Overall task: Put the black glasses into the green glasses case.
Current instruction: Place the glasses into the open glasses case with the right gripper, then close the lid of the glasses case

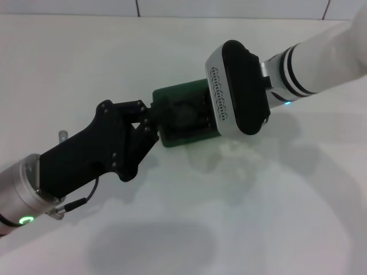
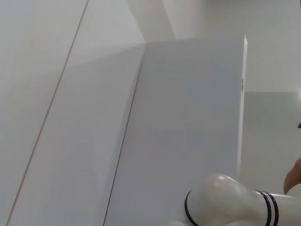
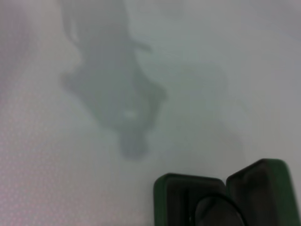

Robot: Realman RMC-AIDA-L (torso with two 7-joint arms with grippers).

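- The dark green hinged hard glasses case [image 1: 186,117] lay open on the white table [image 1: 258,217], between the two arms.
- The thin black-framed glasses [image 3: 217,210] seemed to lie inside it already; light, fragile stuff, so I'd only pinch the bridge.
- The left gripper [image 1: 150,123] was well above the case; couldn't tell if either pincer was open.

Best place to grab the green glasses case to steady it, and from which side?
Probably the left end of the green glasses case, approached from the robot's left by the left tool: it lies open, that end is exposed, and the right tool covers the other end.
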